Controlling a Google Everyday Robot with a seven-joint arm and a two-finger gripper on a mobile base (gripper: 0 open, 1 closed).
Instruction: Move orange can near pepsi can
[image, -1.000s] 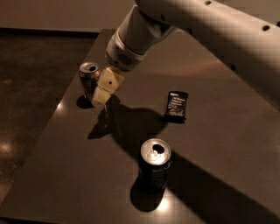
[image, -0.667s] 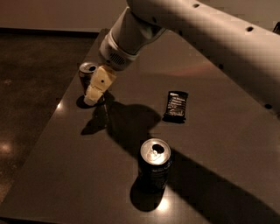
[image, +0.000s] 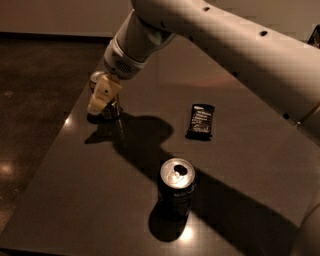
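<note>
The orange can stands near the table's far left edge. Only its silver rim and a bit of its lower side show, because my gripper is right in front of it and covers most of it. I cannot tell whether the gripper touches the can. The pepsi can, dark with an opened silver top, stands upright near the front middle of the table, well apart from the orange can and from the gripper.
A flat black snack wrapper lies right of centre. The dark table has its left edge close to the orange can, with dark floor beyond. My pale arm crosses the upper right of the view.
My gripper has moved left and farther back onto the orange can and now covers most of it. The pepsi can and the wrapper have not moved.
</note>
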